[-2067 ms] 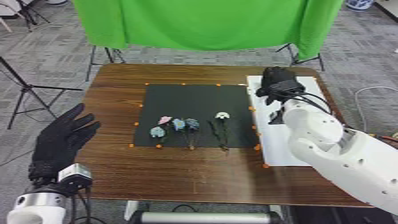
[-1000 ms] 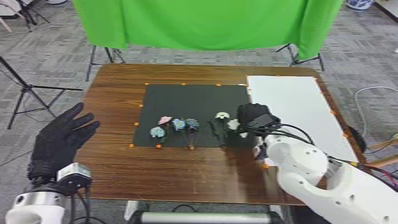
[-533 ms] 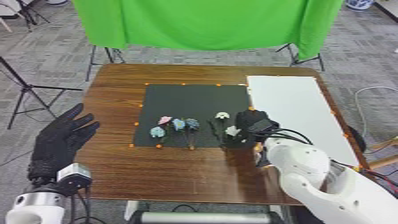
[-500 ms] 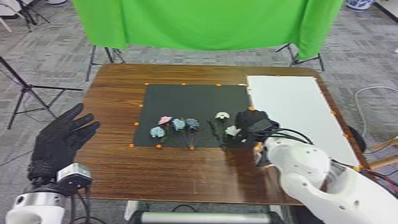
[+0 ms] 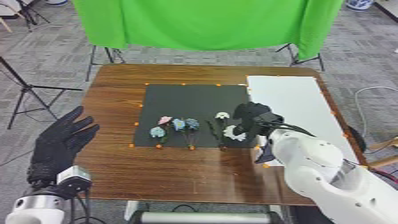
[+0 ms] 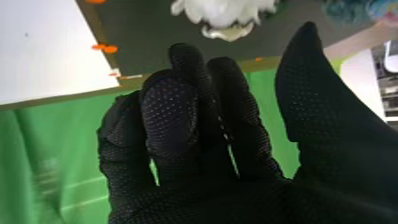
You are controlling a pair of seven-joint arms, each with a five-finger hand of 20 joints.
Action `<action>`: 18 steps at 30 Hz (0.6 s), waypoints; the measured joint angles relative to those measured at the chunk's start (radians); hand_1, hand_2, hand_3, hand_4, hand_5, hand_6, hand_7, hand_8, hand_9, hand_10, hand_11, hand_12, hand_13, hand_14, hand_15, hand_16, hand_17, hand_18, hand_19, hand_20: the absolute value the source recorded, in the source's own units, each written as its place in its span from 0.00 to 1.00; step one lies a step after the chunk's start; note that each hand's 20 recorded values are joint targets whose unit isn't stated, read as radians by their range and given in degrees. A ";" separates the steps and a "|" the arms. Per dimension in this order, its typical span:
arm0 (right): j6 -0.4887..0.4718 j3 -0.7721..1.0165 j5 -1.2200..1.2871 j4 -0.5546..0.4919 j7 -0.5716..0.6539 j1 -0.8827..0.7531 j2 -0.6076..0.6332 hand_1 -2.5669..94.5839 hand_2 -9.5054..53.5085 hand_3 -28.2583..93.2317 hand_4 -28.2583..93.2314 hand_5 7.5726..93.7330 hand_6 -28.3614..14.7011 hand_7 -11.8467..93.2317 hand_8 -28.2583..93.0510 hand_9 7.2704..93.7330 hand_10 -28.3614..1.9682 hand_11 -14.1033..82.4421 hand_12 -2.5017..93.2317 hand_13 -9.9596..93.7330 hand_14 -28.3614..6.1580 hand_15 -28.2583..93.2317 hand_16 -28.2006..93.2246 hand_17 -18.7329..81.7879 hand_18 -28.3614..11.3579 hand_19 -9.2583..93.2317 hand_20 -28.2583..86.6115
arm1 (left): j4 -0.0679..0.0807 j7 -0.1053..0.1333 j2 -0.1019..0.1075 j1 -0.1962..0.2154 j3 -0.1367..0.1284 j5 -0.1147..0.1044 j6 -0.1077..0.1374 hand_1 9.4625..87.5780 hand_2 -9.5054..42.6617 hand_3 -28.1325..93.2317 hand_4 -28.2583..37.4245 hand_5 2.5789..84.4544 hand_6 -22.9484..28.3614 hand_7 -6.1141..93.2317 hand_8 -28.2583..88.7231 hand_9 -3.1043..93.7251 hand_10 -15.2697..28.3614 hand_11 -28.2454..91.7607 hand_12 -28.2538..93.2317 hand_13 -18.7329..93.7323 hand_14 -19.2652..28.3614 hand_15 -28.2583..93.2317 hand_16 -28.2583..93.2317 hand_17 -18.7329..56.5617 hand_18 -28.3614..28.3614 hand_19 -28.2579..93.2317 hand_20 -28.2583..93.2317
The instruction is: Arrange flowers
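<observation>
At the right side of the black mat (image 5: pixel 187 97), by the white sheet (image 5: pixel 293 100), the right hand (image 5: pixel 255 116) is half open and empty, fingers extended and thumb well apart from them. From the right wrist view, the right hand (image 6: pixel 204 155) has the larger white flower (image 5: pixel 234 132) beyond its fingertips; in the head view that bloom is on the mat, just beside the hand. Next to it, slightly farther off, lies the smaller white flower (image 5: pixel 222 115) with its green stem. Farther left on the mat, 4 blooms sit close together: 1 pink flower (image 5: pixel 165 120) and 3 blue flowers (image 5: pixel 179 124), stems toward the near edge. Over the left edge of the brown desk (image 5: pixel 120 100) is the left hand (image 5: pixel 60 142), wide, fingers spread. Orange markers (image 5: pixel 136 124) dot the borders of the mat and sheet. Beyond the far edge hangs a green cloth (image 5: pixel 204 25), above gray carpet (image 5: pixel 53 60).
</observation>
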 measured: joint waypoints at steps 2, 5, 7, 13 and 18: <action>0.040 0.041 0.044 -0.018 0.010 -0.025 0.002 0.26 0.14 0.99 0.01 0.51 0.49 0.31 0.11 0.54 0.29 0.47 0.17 0.67 0.45 0.90 0.29 0.45 0.13 0.97 0.51 | 0.000 0.004 0.000 0.002 0.001 0.000 0.000 0.20 0.30 0.91 0.15 0.45 0.65 0.20 0.16 0.41 0.82 0.46 0.31 0.41 0.98 0.65 0.15 0.14 0.93 0.73 0.19; 0.192 0.170 0.216 -0.065 0.015 -0.114 0.003 0.24 0.19 0.99 0.01 0.51 0.49 0.30 0.11 0.53 0.27 0.43 0.16 0.62 0.37 0.86 0.28 0.41 0.13 0.91 0.48 | 0.001 0.009 0.000 0.003 0.002 0.000 0.000 0.20 0.29 0.91 0.15 0.45 0.65 0.20 0.16 0.41 0.81 0.46 0.31 0.41 0.98 0.65 0.15 0.14 0.93 0.73 0.19; 0.331 0.264 0.359 -0.098 0.004 -0.187 0.001 0.23 0.21 0.99 0.01 0.50 0.50 0.30 0.11 0.52 0.28 0.41 0.16 0.59 0.31 0.81 0.27 0.39 0.14 0.86 0.46 | 0.001 0.014 -0.001 0.006 0.002 -0.001 0.000 0.20 0.29 0.91 0.15 0.45 0.65 0.20 0.16 0.41 0.81 0.46 0.31 0.41 0.98 0.65 0.15 0.14 0.93 0.73 0.19; 0.576 0.466 0.612 -0.114 -0.225 -0.372 -0.056 0.21 0.24 1.00 0.02 0.48 0.53 0.29 0.11 0.50 0.32 0.33 0.16 0.53 0.23 0.60 0.28 0.34 0.16 0.73 0.43 | 0.003 0.029 -0.006 0.021 0.002 -0.001 -0.002 0.20 0.29 0.90 0.14 0.44 0.64 0.19 0.16 0.40 0.79 0.44 0.30 0.40 0.96 0.63 0.15 0.14 0.93 0.72 0.19; 0.587 0.560 0.843 -0.113 -0.327 -0.478 -0.135 0.21 0.26 1.00 0.02 0.47 0.57 0.29 0.11 0.49 0.36 0.31 0.15 0.50 0.22 0.53 0.30 0.32 0.18 0.67 0.41 | 0.005 0.031 -0.008 0.028 0.001 -0.001 -0.002 0.19 0.29 0.90 0.13 0.44 0.63 0.19 0.16 0.39 0.78 0.43 0.30 0.40 0.94 0.60 0.16 0.14 0.93 0.72 0.19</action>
